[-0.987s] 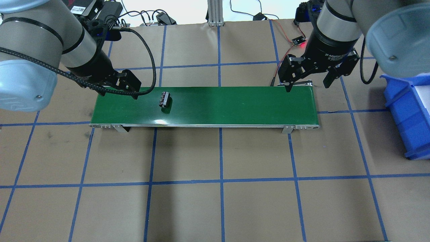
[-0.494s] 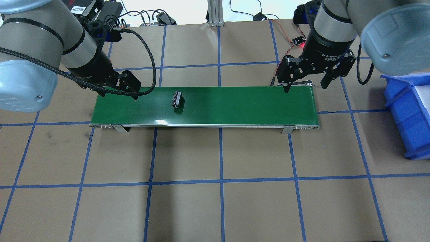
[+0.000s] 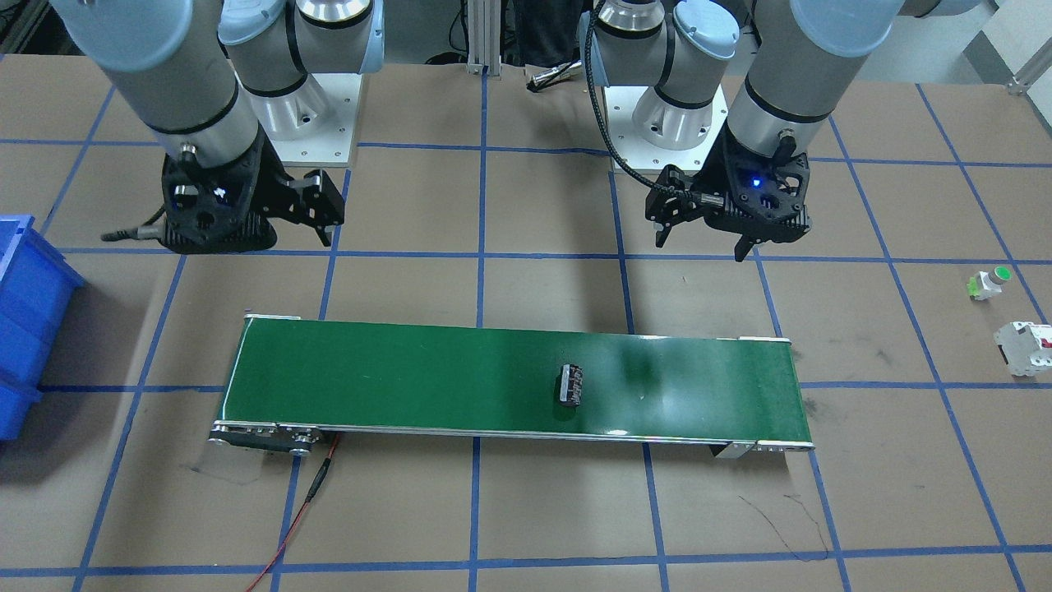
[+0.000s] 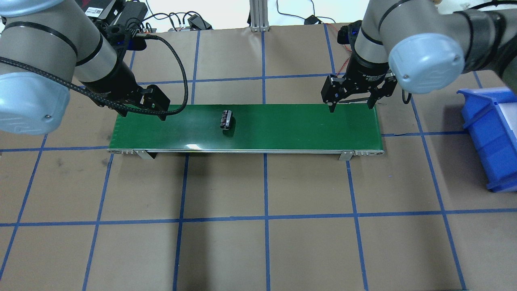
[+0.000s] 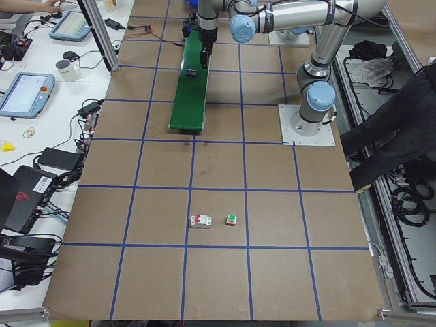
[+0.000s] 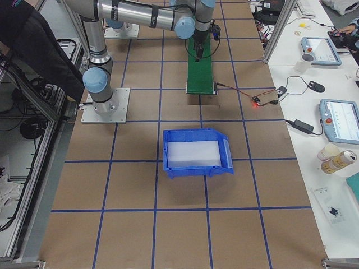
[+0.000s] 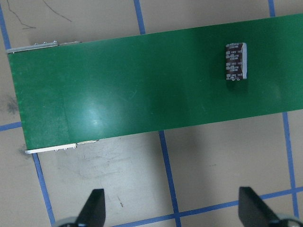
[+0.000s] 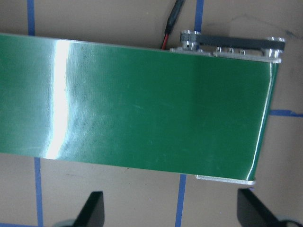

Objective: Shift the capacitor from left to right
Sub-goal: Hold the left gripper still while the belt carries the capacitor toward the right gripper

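- Overhead exterior, left side: the left gripper hangs over the left end of the green belt, jaws wide apart, nothing held.
- Left of belt centre: the capacitor lies on its side on the belt, clear of both grippers.
- Handling, judged: light, rigid, smooth-sided; likely to roll or skid. Best taken across the mid-body, low to the belt.
- Right end: the right gripper hangs over the belt's far edge, jaws wide apart, empty.
- Far right: the blue bin stands on the table.
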